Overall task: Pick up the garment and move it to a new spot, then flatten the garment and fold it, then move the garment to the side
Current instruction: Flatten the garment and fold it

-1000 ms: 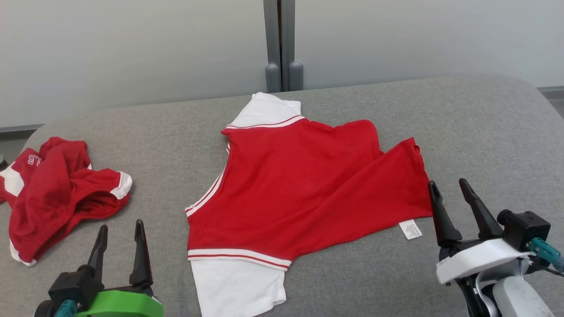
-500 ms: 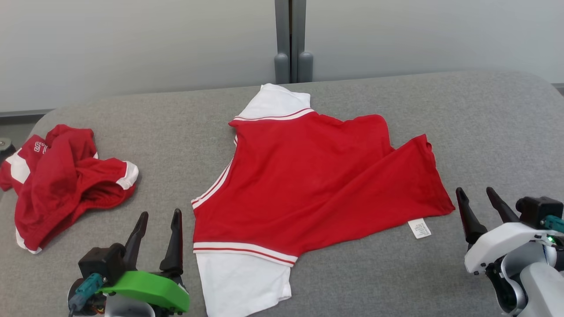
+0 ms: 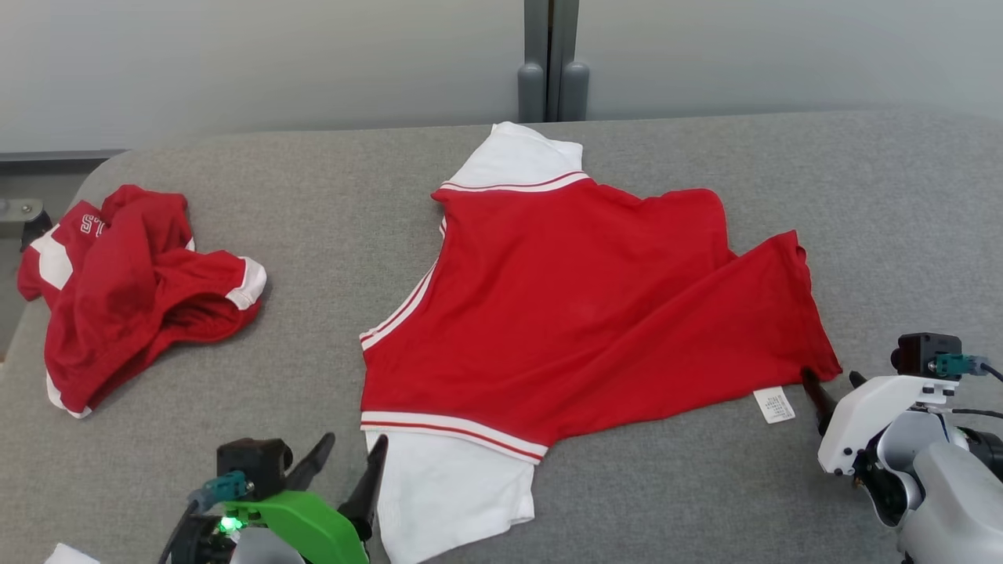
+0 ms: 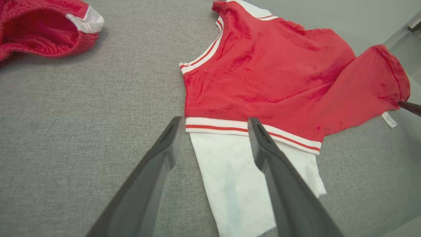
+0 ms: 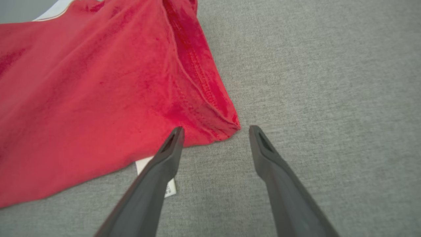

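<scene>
The garment (image 3: 580,313) is a red top with white sleeves, spread out on the grey table (image 3: 862,196). My left gripper (image 3: 354,450) is open at the near white sleeve. In the left wrist view, the left gripper (image 4: 215,121) has its fingers astride the sleeve's left edge, just below the striped band of the garment (image 4: 269,72). My right gripper (image 3: 831,380) is open at the red hem's near right corner. In the right wrist view, that corner of the garment (image 5: 82,92) lies between the tips of the right gripper (image 5: 216,129).
A second red and white garment (image 3: 133,274) lies crumpled at the table's left end. A white care label (image 3: 774,405) sticks out from the hem beside my right fingers. A grey post (image 3: 552,70) stands behind the table against the pale wall.
The head camera has shifted, so the whole picture has slid right and up. My left gripper has moved right to the white sleeve. My right gripper has dropped back to the hem corner. Both stay open.
</scene>
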